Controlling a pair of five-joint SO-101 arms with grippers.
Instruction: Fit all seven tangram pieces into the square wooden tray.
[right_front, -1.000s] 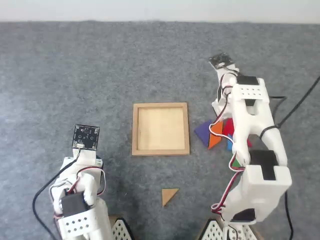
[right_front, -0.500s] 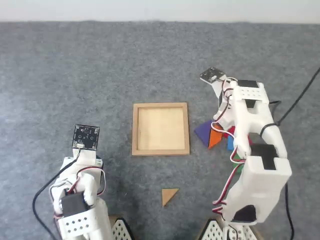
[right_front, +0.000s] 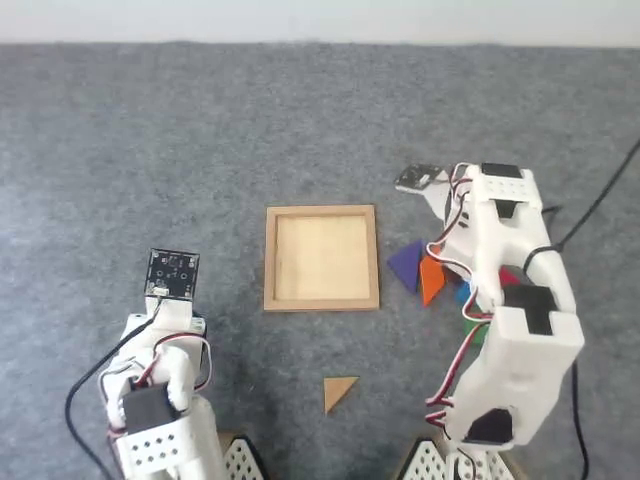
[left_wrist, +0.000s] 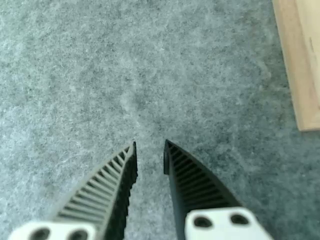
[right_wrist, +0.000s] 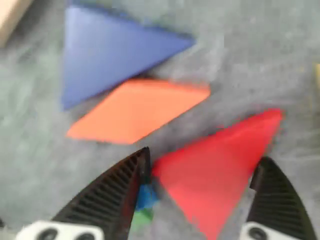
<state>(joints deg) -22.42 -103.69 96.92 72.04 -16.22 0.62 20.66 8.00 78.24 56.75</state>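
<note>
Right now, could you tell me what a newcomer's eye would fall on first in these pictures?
The bright pieces clustered just beside the tray: a blue triangle, an orange piece and a red triangle, with the right tool open above the red one. Next comes the pale square tray itself in the middle of the grey carpet, and a tan triangle lying alone below the tray in the high view.

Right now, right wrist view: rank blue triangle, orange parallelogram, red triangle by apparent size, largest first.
Largest, unranked: blue triangle and red triangle look alike, and the red one lies nearer the camera.
Smallest: orange parallelogram.
</note>
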